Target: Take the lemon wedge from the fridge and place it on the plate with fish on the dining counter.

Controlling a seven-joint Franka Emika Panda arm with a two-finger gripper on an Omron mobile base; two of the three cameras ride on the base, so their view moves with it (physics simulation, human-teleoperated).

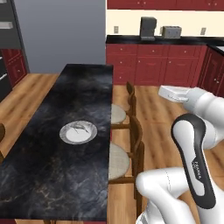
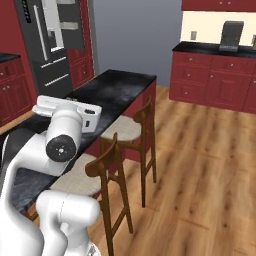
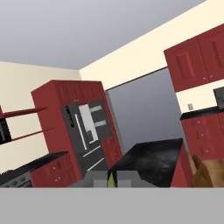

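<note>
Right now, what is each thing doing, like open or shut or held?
fingers: shut on the lemon wedge.
lemon wedge: pinched between the fingers, not yet on the plate.
fridge: one door open, pale inside showing.
plate with fish: lying flat on the dining counter, fish on it, no lemon.

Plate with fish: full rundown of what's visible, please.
The plate with fish is a round, shallow dish, white-grey with a broad darker rim and a pale centre, ceramic by its look. A small pale greyish fish lies across its far-right part. It sits flat on the dining counter, the black marbled slab, about midway along it and nearer the stool side. Nothing else touches it, and no lemon is on it.
</note>
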